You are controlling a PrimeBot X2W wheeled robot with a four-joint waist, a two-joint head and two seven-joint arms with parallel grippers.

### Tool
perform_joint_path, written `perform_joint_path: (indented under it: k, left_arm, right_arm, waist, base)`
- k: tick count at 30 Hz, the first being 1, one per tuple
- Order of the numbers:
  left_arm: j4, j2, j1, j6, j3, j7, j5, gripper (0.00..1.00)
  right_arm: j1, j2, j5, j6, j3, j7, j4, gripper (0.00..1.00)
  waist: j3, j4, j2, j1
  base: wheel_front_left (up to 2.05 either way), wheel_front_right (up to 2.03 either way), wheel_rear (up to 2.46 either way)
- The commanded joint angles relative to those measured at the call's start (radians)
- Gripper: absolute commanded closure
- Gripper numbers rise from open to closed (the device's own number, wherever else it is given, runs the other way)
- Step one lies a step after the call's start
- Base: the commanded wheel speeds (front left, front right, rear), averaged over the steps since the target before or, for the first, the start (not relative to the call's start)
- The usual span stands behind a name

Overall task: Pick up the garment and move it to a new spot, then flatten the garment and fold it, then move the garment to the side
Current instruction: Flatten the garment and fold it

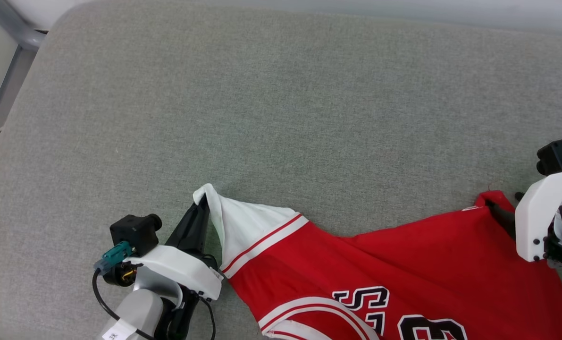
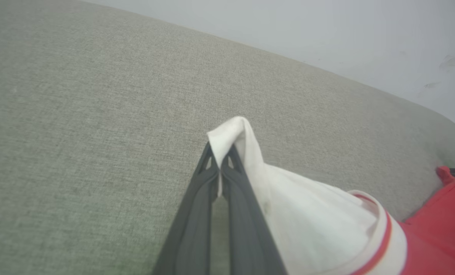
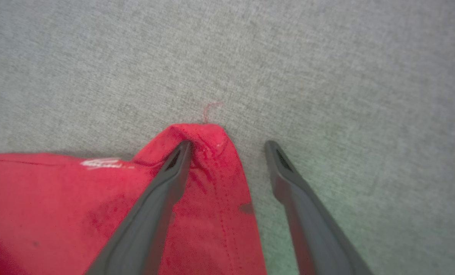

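Left gripper (image 1: 202, 200) pressed together on the tip of the white sleeve (image 1: 245, 226), pulling it up into a small peak. Right gripper (image 3: 227, 147) spread wide at the red corner (image 3: 198, 133), one finger resting on the cloth, the other on the bare worktop (image 1: 281, 104) just beside it. Judged as the pickup ahead of the move to a new spot: one end secured, the other not yet taken. Best done by easing the right fingers forward to bracket the corner squarely, closing low enough to catch every layer, then raising both ends together and level, drawing apart only enough to take the slack folds out of the garment (image 1: 394, 264) without dragging the sleeve tip out of the left pinch. Garment lying on the near part of the worktop, strung between the two grippers from left of centre to the right edge. Near portion cut off by the bottom of the head view, black lettering (image 1: 370, 302) readable only in part, other sleeve unseen. Right fingers partly masked in the head view by the white wrist shell (image 1: 540, 222). Impossible to tell the number of layers in the left pinch. Farther off, a loose thread (image 3: 211, 109) past the corner, then bare grey cloth up to a pale wall (image 2: 326, 38).
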Motion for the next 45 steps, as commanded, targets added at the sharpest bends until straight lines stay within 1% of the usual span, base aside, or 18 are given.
perform_joint_path:
  k: [1,4,5,6,7,9,12,16,19,25,30,35,39,40,45]
  left_arm:
    - [0.006,-0.002,-0.015,-0.006,0.001,-0.008,0.005,1.00]
    - [0.019,-0.011,-0.024,-0.009,0.001,-0.013,0.004,1.00]
    - [0.023,-0.013,-0.025,-0.010,0.001,-0.014,0.004,1.00]
    - [0.027,-0.015,-0.026,-0.012,0.002,-0.017,0.003,1.00]
    - [0.031,-0.016,-0.023,-0.013,0.003,-0.016,0.002,1.00]
    - [0.039,-0.013,-0.019,-0.014,0.005,-0.019,0.002,1.00]
    - [0.042,-0.005,-0.021,-0.015,0.007,-0.020,0.005,1.00]
    - [0.041,0.028,-0.036,-0.018,0.002,-0.011,0.024,1.00]
    - [0.035,0.056,-0.053,-0.012,0.011,0.001,0.029,1.00]
    - [0.023,0.125,-0.135,-0.024,0.028,0.046,0.044,1.00]
    - [0.036,0.170,-0.260,-0.027,0.067,0.083,0.030,1.00]
    - [0.065,0.199,-0.437,-0.034,0.068,0.140,0.052,1.00]
    - [0.130,0.213,-0.606,-0.041,0.059,0.160,0.087,1.00]
    - [0.130,0.213,-0.606,-0.041,0.059,0.160,0.087,1.00]
    - [0.240,0.234,-0.847,-0.056,0.051,0.165,0.130,1.00]
  right_arm:
    - [0.023,0.010,0.012,0.000,0.037,0.033,0.042,0.00]
    - [0.049,0.016,0.056,0.000,0.080,0.086,0.095,0.00]
    - [0.052,0.019,0.069,0.000,0.092,0.099,0.106,0.28]
    - [0.051,0.020,0.082,0.001,0.104,0.106,0.110,0.73]
    - [0.050,0.025,0.097,0.001,0.111,0.110,0.113,1.00]
    - [0.033,0.022,0.103,0.001,0.124,0.100,0.107,1.00]
    - [-0.008,0.002,0.102,0.001,0.111,0.062,0.096,1.00]
    - [-0.054,-0.019,0.086,-0.001,0.075,0.014,0.083,1.00]
    - [-0.084,-0.008,0.076,-0.001,0.048,-0.012,0.078,1.00]
    - [-0.131,0.024,0.022,-0.001,0.003,-0.083,0.089,1.00]
    - [-0.219,0.074,-0.029,-0.001,-0.025,-0.134,0.130,1.00]
    - [-0.354,0.119,-0.074,-0.001,-0.053,-0.206,0.181,1.00]
    - [-0.486,0.146,-0.117,-0.001,-0.088,-0.271,0.229,1.00]
    - [-0.486,0.146,-0.117,-0.001,-0.088,-0.271,0.229,1.00]
    - [-0.693,0.176,-0.175,-0.001,-0.138,-0.349,0.267,1.00]
  waist:
    - [0.012,0.012,0.0000,-0.0001]
    - [0.014,0.016,0.0000,-0.0001]
    - [0.013,0.015,0.0000,-0.0001]
    - [0.012,0.013,0.0000,-0.0001]
    - [0.008,0.010,0.0000,-0.0001]
    - [-0.003,0.003,0.0000,-0.0001]
    - [-0.024,-0.007,0.0000,-0.0001]
    - [-0.054,-0.029,0.0000,-0.0001]
    - [-0.082,-0.056,0.0000,-0.0001]
    - [-0.132,-0.120,0.0000,-0.0001]
    - [-0.137,-0.184,0.0000,-0.0001]
    - [-0.101,-0.225,0.0000,-0.0001]
    - [-0.064,-0.246,0.0000,-0.0001]
    - [-0.064,-0.246,0.0000,-0.0001]
    - [0.008,-0.268,0.0000,-0.0001]
  base:
    - [0.00,0.00,0.00]
    - [0.00,0.00,0.00]
    - [0.00,0.00,0.00]
    - [0.00,0.00,0.00]
    - [0.00,0.00,0.00]
    - [0.00,0.00,0.00]
    - [0.00,0.00,0.00]
    - [0.00,0.00,0.00]
    - [0.00,0.00,0.00]
    - [0.00,0.00,0.00]
    - [0.00,0.00,0.00]
    - [0.00,0.00,0.00]
    - [0.00,0.00,0.00]
    - [0.00,0.00,0.00]
    - [0.00,0.00,0.00]
